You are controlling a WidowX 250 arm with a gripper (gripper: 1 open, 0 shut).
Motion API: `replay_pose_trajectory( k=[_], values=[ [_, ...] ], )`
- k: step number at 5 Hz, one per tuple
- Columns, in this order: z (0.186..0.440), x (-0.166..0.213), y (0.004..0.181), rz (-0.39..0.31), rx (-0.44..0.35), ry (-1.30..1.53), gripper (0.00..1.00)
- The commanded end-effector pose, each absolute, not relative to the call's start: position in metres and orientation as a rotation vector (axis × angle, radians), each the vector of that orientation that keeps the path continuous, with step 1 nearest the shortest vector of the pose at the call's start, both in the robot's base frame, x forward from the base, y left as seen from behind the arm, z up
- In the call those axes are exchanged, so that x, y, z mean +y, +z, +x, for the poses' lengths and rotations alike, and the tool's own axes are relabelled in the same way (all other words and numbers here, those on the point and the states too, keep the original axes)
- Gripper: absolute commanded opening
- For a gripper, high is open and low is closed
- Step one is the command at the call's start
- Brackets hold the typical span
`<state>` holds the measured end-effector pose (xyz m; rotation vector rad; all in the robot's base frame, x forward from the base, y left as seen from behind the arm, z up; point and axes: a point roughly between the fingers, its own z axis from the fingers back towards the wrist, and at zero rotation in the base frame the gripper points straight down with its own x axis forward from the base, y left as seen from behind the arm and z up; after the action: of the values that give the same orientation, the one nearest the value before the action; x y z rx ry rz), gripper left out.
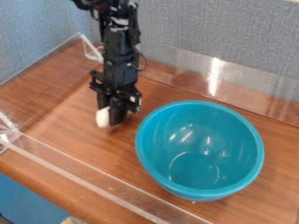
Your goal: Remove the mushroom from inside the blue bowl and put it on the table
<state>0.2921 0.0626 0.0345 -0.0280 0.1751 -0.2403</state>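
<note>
My gripper [114,117] points straight down just left of the blue bowl [200,149] and is shut on the mushroom [105,117]. Only the mushroom's cream-white stem shows at the left of the fingertips; its cap is hidden by the fingers. The stem's lower end sits low over the reddish-brown table [59,105]; whether it touches the wood I cannot tell. The turquoise bowl stands upright at the right and nothing lies inside it.
Low clear acrylic walls [70,162] edge the table along the front, left and back. A grey fabric panel [222,26] rises behind the back wall. The bowl's rim is close to the right of the gripper.
</note>
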Motion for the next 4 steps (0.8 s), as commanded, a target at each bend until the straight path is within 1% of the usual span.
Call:
replay_pose_trajectory(
  k=[1, 3, 4],
  values=[
    [0.306, 0.063, 0.047, -0.012, 0.118, -0.262, 0.0],
    [0.289, 0.059, 0.063, -0.036, 0.105, -0.106, 0.0],
    [0.288, 0.062, 0.062, -0.041, 0.113, -0.12, 0.0]
  ],
)
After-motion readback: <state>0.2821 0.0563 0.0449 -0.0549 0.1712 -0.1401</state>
